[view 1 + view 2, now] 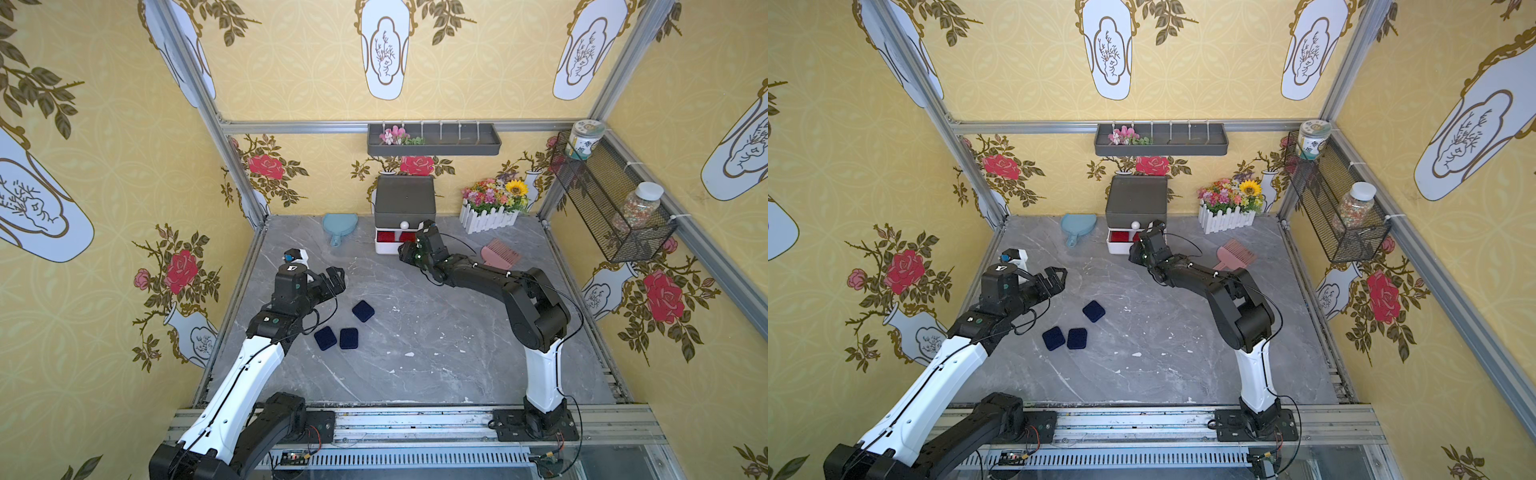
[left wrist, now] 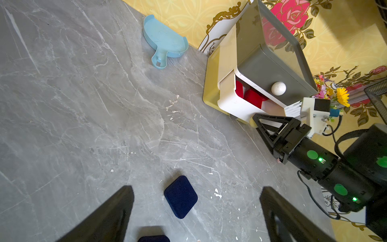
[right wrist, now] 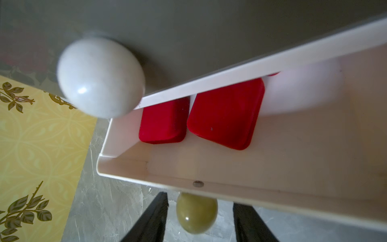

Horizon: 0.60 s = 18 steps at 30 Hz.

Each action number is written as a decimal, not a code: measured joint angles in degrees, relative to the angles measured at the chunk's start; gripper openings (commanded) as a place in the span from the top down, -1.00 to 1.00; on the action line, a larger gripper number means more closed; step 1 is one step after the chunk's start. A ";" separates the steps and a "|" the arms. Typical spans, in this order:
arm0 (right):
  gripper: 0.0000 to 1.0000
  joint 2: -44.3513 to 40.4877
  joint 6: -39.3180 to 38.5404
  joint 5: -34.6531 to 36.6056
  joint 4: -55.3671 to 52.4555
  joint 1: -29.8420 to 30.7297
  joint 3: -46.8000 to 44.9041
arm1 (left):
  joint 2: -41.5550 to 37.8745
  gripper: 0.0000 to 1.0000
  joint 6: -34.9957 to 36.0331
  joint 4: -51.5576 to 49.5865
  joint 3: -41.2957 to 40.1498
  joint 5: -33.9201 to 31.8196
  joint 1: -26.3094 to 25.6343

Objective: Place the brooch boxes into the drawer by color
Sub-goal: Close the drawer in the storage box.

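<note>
Glossy white ball knob [image 3: 100, 77], matte red rounded-square boxes [image 3: 226, 114]

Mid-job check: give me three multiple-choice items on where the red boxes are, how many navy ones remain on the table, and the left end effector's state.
1. The red brooch boxes lie:
A) beside the pink comb
B) in the open white drawer
C) in the wall tray

2. The navy brooch boxes on the table number:
A) one
B) five
C) three

3. The left end effector is:
A) open and empty
B) shut on a navy box
C) shut on a knob

Answers:
1 B, the right wrist view shows them inside the pulled-out drawer.
2 C, both top views show three.
3 A, its fingers stand wide apart, gripping nothing.
</note>
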 measured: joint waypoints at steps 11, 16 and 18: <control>1.00 -10.40 0.61 -4.98 4.42 -6.16 -12.98 | 0.28 -1.00 -0.04 0.20 0.00 0.00 0.04; 1.00 -9.09 0.48 -7.39 5.07 -8.94 -13.20 | 0.63 -1.00 -0.11 0.92 0.00 0.04 0.04; 1.00 -7.91 0.52 -7.85 5.44 -9.35 -12.44 | 0.63 -1.00 -0.50 1.05 0.00 0.07 0.04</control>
